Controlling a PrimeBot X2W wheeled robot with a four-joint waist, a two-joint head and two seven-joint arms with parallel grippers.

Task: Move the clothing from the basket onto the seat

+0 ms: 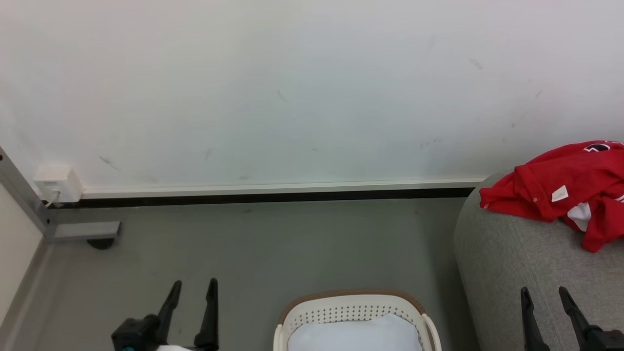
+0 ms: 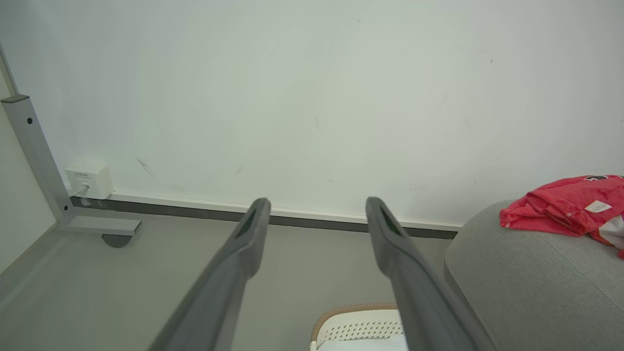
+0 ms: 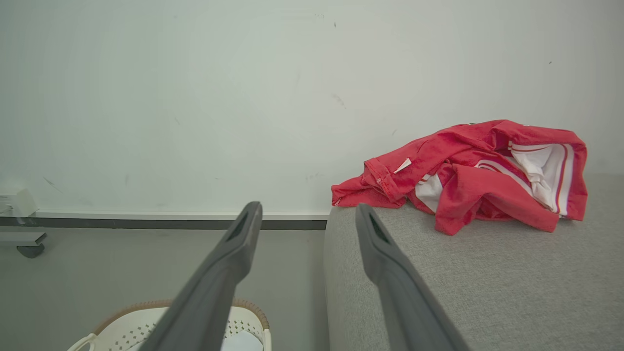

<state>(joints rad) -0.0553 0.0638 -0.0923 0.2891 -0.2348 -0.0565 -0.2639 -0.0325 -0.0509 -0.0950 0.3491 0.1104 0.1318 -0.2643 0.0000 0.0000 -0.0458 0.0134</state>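
The red clothing [image 1: 560, 195] lies on the grey seat [image 1: 512, 263] at three o'clock, the basket [image 1: 351, 295] at six; left gripper [image 1: 195, 282] and right gripper [image 1: 543, 290] fingers apart, empty.

Nothing readable right now. The clothing [image 1: 536, 187] shows a white tag [image 1: 559, 193] and cropped black-and-white lettering [image 1: 597, 146], both illegible. Print on the socket box [image 2: 89, 180] is too small.

Plain indoor test room, lab-like rather than homely: scuffed white wall [image 1: 292, 87], grey floor [image 1: 292, 243] below it, socket box [image 1: 56, 183] at its foot, metal frame leg [image 1: 24, 195] alongside.
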